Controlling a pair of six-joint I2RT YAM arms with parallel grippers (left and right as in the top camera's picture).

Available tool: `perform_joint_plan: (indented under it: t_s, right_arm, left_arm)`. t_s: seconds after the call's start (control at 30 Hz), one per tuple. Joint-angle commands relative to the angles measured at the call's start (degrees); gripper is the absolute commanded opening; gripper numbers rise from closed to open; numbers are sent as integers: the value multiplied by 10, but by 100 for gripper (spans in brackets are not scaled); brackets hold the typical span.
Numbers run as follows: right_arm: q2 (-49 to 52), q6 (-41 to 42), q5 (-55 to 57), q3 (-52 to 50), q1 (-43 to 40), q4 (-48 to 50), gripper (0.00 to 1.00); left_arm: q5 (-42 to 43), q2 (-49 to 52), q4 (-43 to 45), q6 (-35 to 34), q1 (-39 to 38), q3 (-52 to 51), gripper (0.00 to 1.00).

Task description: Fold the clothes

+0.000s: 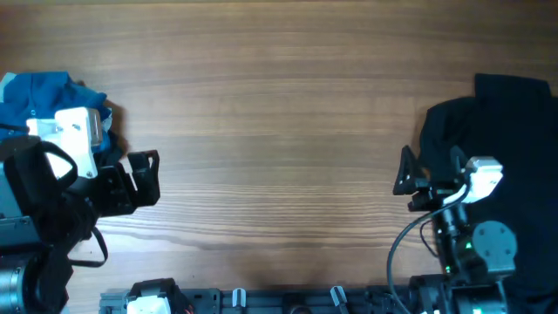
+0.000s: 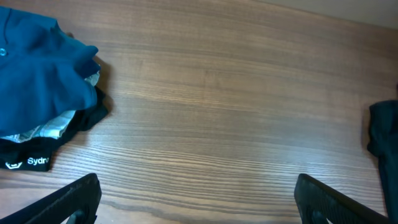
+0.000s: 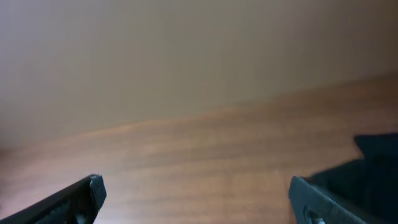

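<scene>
A crumpled pile of clothes with a blue garment (image 1: 39,94) on top lies at the table's left edge; in the left wrist view (image 2: 37,81) white and black fabric shows under it. A black garment (image 1: 506,131) lies at the right edge, its corner in the right wrist view (image 3: 373,168). My left gripper (image 1: 144,179) is open and empty, just right of the blue pile, its fingers wide apart (image 2: 199,199). My right gripper (image 1: 427,173) is open and empty at the black garment's left edge, its fingers wide apart (image 3: 196,196).
The wooden table (image 1: 279,113) spreads between the two piles. The arm bases and cables (image 1: 288,301) sit along the front edge.
</scene>
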Motion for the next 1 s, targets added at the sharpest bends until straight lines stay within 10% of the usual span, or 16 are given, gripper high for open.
perform_joint_plan:
  t_s: [0.0,0.97]
  right_arm:
    - [-63,9,-3,-79,-4,39,100]
    - [-117,7,10,-188,-4,111,100]
  left_arm:
    - [-3,0,1,-7,-4,0,100]
    - [-3,0,1,-7,-4,0,100]
